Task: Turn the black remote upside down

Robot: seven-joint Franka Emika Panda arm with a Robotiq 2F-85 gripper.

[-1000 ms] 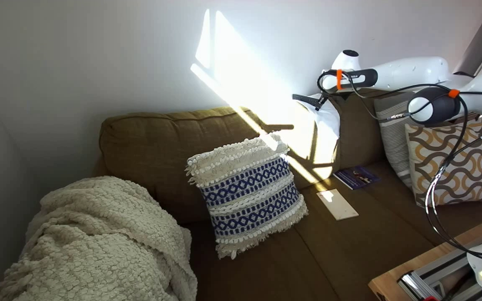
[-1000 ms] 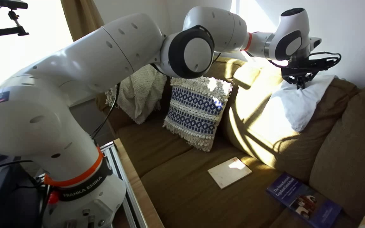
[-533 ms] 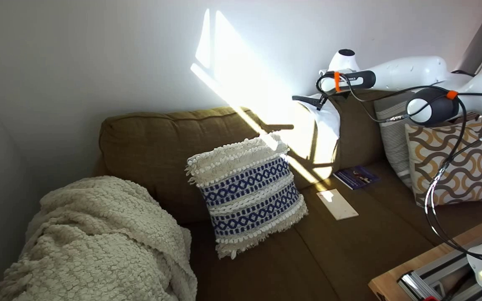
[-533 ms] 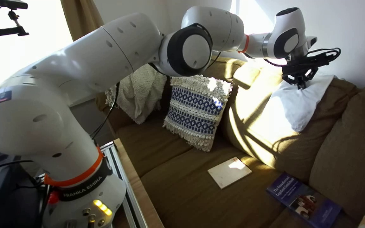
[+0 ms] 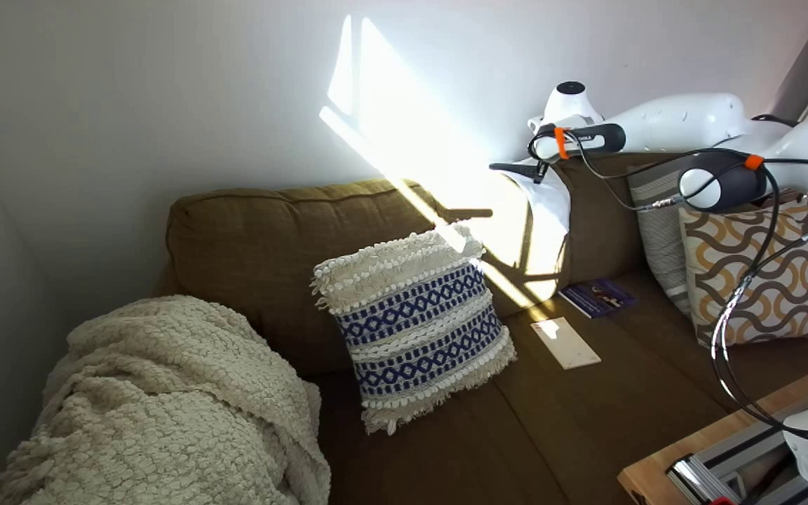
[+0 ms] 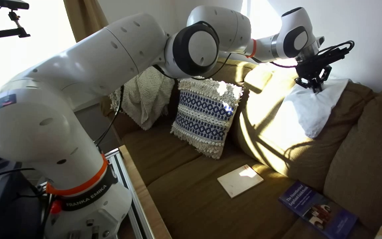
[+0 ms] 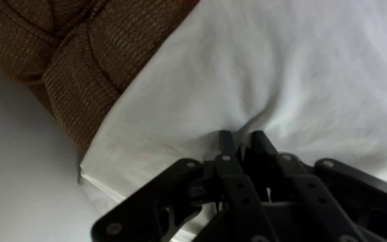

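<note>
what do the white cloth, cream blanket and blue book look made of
White cloth: probably thin cotton, matte, judging by its soft creases. Cream blanket: perhaps fleece or plush, fluffy, from its nubbly pile. Blue book: likely smooth paper or card, going by its printed cover.

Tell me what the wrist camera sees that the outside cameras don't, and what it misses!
Only the wrist view: up close, a fold in the white cloth running between the fingertips of the gripper.
Only the exterior views, both of them: the blue-and-white pillow, the purple book, the pale flat rectangle and the fluffy blanket.
Shared: the gripper, the white cloth and the brown couch.
</note>
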